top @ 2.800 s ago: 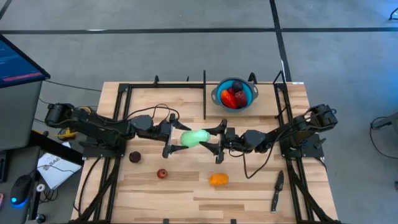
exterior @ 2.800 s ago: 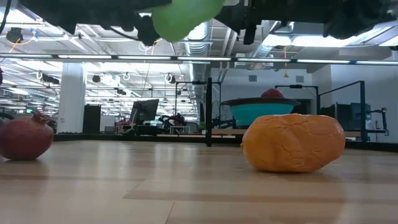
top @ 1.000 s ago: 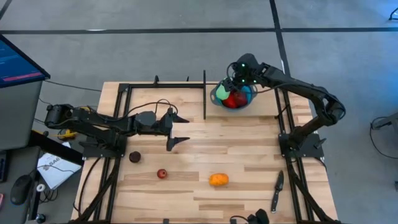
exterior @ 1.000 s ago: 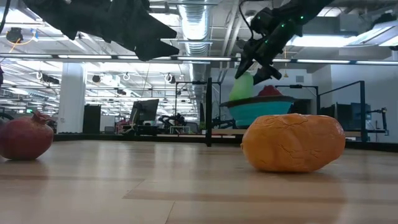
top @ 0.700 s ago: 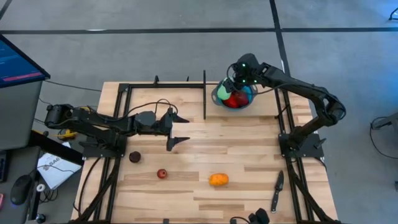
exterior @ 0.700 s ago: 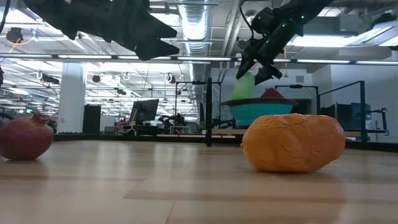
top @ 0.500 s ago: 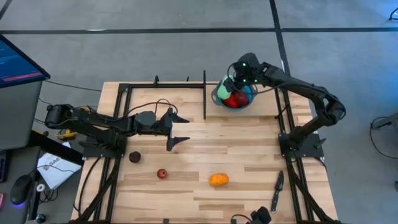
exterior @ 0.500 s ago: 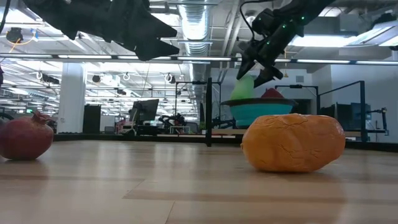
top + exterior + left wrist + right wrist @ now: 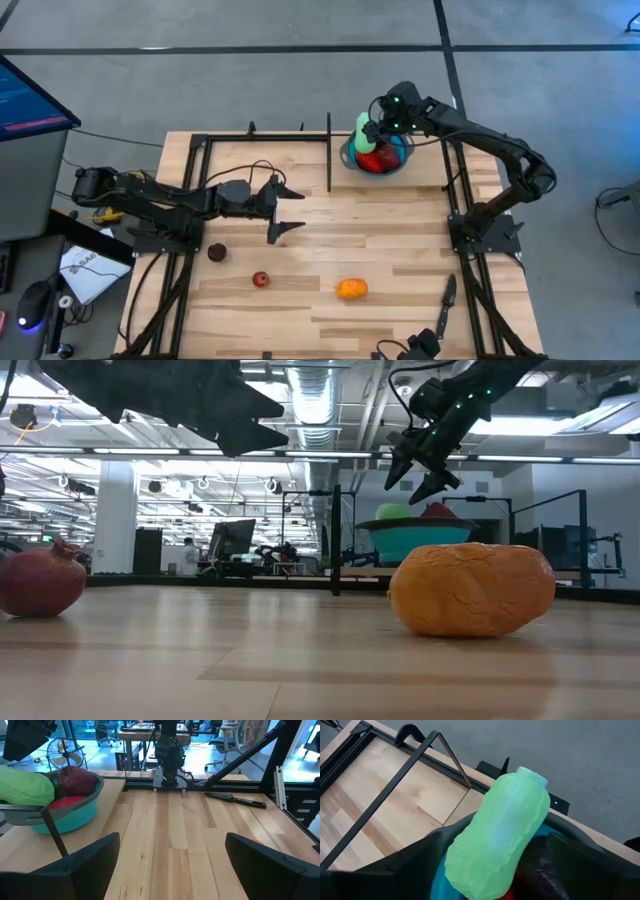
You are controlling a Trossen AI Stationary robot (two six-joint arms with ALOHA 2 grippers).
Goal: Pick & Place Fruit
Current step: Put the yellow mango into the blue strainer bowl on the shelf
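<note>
The pale green oblong fruit lies in the round blue bowl at the table's far side, propped on the bowl's rim above a red piece and a dark one. My right gripper hangs open just above it, with its fingers on either side of the fruit and clear of it. My left gripper waits open and empty above the table's middle. An orange fruit, a small red one and a maroon one lie on the table.
A black knife lies near the table's front right edge. A black frame rail stands just left of the bowl. In the low view the orange fruit and a dark red fruit sit on the bare wood.
My right gripper has let go of the pale green fruit and is now a little lower, over the bowl. The fruit has dropped into the bowl and tipped toward the far edge, coming to rest on the rim.
</note>
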